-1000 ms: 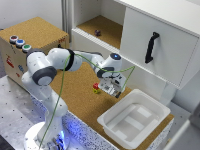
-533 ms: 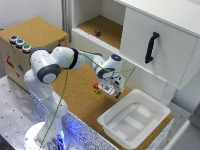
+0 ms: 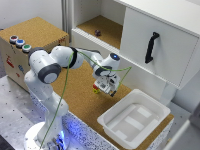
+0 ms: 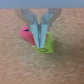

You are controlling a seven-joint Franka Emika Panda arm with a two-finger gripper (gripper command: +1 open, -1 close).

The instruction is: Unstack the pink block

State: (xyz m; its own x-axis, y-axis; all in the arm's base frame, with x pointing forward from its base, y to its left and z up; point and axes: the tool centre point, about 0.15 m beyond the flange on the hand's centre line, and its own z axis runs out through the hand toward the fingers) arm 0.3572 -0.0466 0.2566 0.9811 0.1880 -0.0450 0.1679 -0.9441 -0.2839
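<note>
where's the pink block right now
In the exterior view the pink block is barely visible under the claw on top of the yellow block, just off the white tray's upper-left side.

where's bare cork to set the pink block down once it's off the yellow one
Free: the cork strip between the robot base and the white bin, and the stretch toward the wooden box with buttons. Crowded: right under the end effector, where the pink block and yellow block sit, close to the bin's rim and the cabinet front.
</note>
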